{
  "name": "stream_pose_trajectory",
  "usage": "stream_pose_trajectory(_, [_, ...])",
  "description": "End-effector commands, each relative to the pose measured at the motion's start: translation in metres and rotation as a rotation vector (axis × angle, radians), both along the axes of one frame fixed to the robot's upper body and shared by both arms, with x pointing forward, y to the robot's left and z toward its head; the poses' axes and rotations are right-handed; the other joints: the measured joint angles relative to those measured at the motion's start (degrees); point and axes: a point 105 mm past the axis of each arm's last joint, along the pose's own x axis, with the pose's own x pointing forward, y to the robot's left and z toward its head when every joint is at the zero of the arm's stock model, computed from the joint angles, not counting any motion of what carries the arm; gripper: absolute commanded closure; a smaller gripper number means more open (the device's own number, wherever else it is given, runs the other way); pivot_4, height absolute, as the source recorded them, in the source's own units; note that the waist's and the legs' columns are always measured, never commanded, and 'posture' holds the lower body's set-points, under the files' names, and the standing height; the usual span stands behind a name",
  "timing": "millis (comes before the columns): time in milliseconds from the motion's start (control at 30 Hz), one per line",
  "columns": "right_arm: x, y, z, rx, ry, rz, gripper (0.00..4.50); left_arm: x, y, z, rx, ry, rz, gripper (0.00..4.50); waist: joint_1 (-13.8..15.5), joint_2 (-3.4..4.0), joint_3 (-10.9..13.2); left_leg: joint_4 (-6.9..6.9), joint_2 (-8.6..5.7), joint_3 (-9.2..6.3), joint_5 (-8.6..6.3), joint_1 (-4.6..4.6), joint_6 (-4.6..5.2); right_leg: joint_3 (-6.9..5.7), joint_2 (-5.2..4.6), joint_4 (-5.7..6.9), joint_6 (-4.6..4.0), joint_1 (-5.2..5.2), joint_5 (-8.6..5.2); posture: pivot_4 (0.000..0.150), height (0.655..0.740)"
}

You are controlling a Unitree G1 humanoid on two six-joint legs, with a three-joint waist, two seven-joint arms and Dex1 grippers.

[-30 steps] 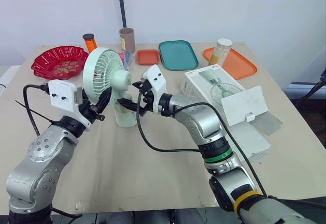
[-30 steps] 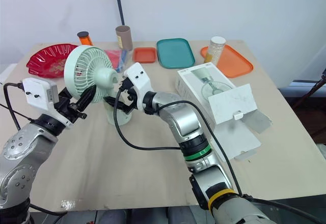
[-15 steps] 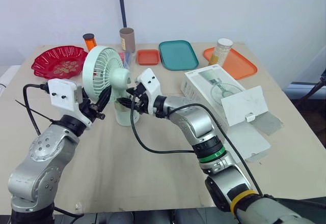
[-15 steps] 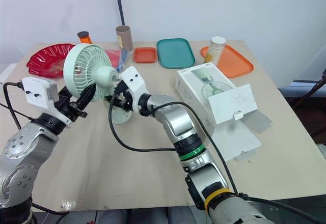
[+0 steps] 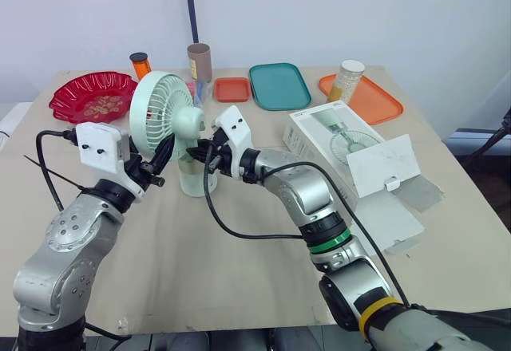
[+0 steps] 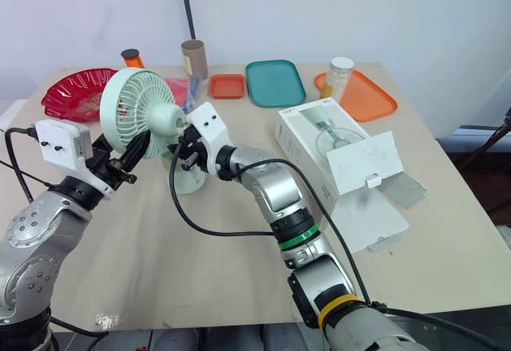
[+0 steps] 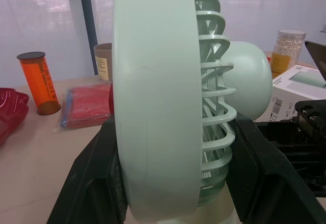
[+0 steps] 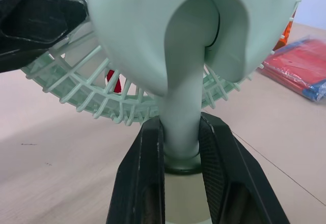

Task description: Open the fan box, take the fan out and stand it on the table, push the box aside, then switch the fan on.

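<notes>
While held at two spots at once, risks a wrench on the fan. Could bend the stem or crack the grille through any mismatch between the arms. Could also tip on an uneven release, being top-heavy by the look. Might skid across the bench under a sideways shove at the base. Shows no switch from these angles, so could take a finger through the bars during a blind hunt for it.

Left end effector: clamped on the fan head, one finger each side of the rim. Right end effector: clamped on the stem just above the base, touching on both sides.

Stands upright on the bench, left of centre, base down, near the red plate and well apart from the box. Pale mint green all over. Round cage head with thin radial bars, smooth domed housing behind, short round stem into a stubby cylindrical base. Looks like light plastic, probably fragile at the bars. Box lying on the right, flap folded out.
</notes>
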Motion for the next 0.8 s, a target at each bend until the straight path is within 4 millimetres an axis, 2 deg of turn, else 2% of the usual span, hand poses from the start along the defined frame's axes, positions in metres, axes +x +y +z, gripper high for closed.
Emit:
stream_pose_trajectory(33, [-0.007, 0.009, 0.021, 0.034, -0.073, 0.042, 4.12, -0.007, -0.007, 0.02, 0.012, -0.088, -0.04, 2.53, 0.0, 0.0, 0.0, 0.0, 0.0, 0.0, 0.0, 0.0, 0.0, 0.0, 0.0, 0.0, 0.0, 0.0, 0.0, 0.15, 0.74])
stream_pose_trajectory(67, [-0.007, 0.009, 0.021, 0.034, -0.074, 0.042, 4.12, -0.008, -0.008, 0.019, 0.008, -0.083, -0.052, 2.53, 0.0, 0.0, 0.0, 0.0, 0.0, 0.0, 0.0, 0.0, 0.0, 0.0, 0.0, 0.0, 0.0, 0.0, 0.0, 0.15, 0.74])
stream_pose_trajectory(133, [-0.006, 0.009, 0.022, 0.038, -0.074, 0.041, 4.12, -0.01, -0.01, 0.018, 0.001, -0.076, -0.087, 1.53, 0.0, 0.0, 0.0, 0.0, 0.0, 0.0, 0.0, 0.0, 0.0, 0.0, 0.0, 0.0, 0.0, 0.0, 0.0, 0.15, 0.74])
stream_pose_trajectory(200, [-0.006, 0.009, 0.023, 0.042, -0.074, 0.04, 4.12, -0.013, -0.013, 0.018, -0.01, -0.076, -0.128, 1.01, 0.0, 0.0, 0.0, 0.0, 0.0, 0.0, 0.0, 0.0, 0.0, 0.0, 0.0, 0.0, 0.0, 0.0, 0.0, 0.15, 0.74])
stream_pose_trajectory(267, [-0.005, 0.008, 0.024, 0.049, -0.074, 0.035, 4.12, -0.015, -0.011, 0.019, -0.002, -0.082, -0.132, 0.23, 0.0, 0.0, 0.0, 0.0, 0.0, 0.0, 0.0, 0.0, 0.0, 0.0, 0.0, 0.0, 0.0, 0.0, 0.0, 0.15, 0.74])
stream_pose_trajectory(300, [-0.003, 0.007, 0.025, 0.054, -0.073, 0.029, 4.12, -0.017, -0.008, 0.02, 0.0, -0.091, -0.128, 0.04, -0.02, 0.0, 0.0, 0.0, 0.0, 0.0, 0.0, 0.0, 0.0, -0.01, 0.0, 0.0, 0.0, 0.0, 0.0, 0.15, 0.74])
stream_pose_trajectory(433, [0.003, 0.002, 0.029, 0.068, -0.072, 0.003, 4.12, -0.038, 0.019, 0.032, -0.008, -0.109, -0.158, 0.04, -0.56, -0.01, 0.02, -0.03, 0.04, 0.03, 0.0, -0.02, 0.0, 0.0, 0.02, 0.0, -0.03, -0.08, 0.01, 0.15, 0.74])
stream_pose_trajectory(500, [0.007, -0.003, 0.032, 0.073, -0.074, -0.007, 4.12, -0.048, 0.045, 0.038, -0.009, -0.087, -0.14, 0.04, -0.69, -0.04, 0.06, -0.04, 0.07, 0.02, 0.0, -0.03, 0.0, -0.06, 0.01, 0.0, -0.05, -0.09, 0.02, 0.15, 0.74])
stream_pose_trajectory(567, [0.009, -0.007, 0.033, 0.076, -0.074, -0.011, 4.12, -0.052, 0.061, 0.044, -0.021, -0.073, -0.117, 0.04, -0.68, -0.01, 0.08, -0.05, 0.11, 0.0, 0.0, -0.04, 0.0, -0.11, 0.02, 0.01, -0.09, -0.1, 0.02, 0.15, 0.74])
stream_pose_trajectory(700, [0.008, -0.021, 0.038, 0.087, -0.088, 0.011, 4.12, -0.048, 0.112, 0.059, -0.104, -0.1, 0.014, 0.04, -0.4, -0.02, 0.08, -0.03, 0.07, -0.05, 0.0, -0.03, 0.0, -0.15, 0.01, -0.02, -0.07, -0.03, 0.0, 0.15, 0.74])
stream_pose_trajectory(800, [-0.006, -0.037, 0.044, 0.11, -0.098, 0.099, 4.12, -0.046, 0.112, 0.048, -0.062, -0.044, -0.041, 0.04, -0.34, -0.01, 0.1, -0.07, 0.07, -0.05, 0.0, -0.04, 0.0, -0.15, 0.02, -0.05, -0.07, -0.05, 0.0, 0.15, 0.74])
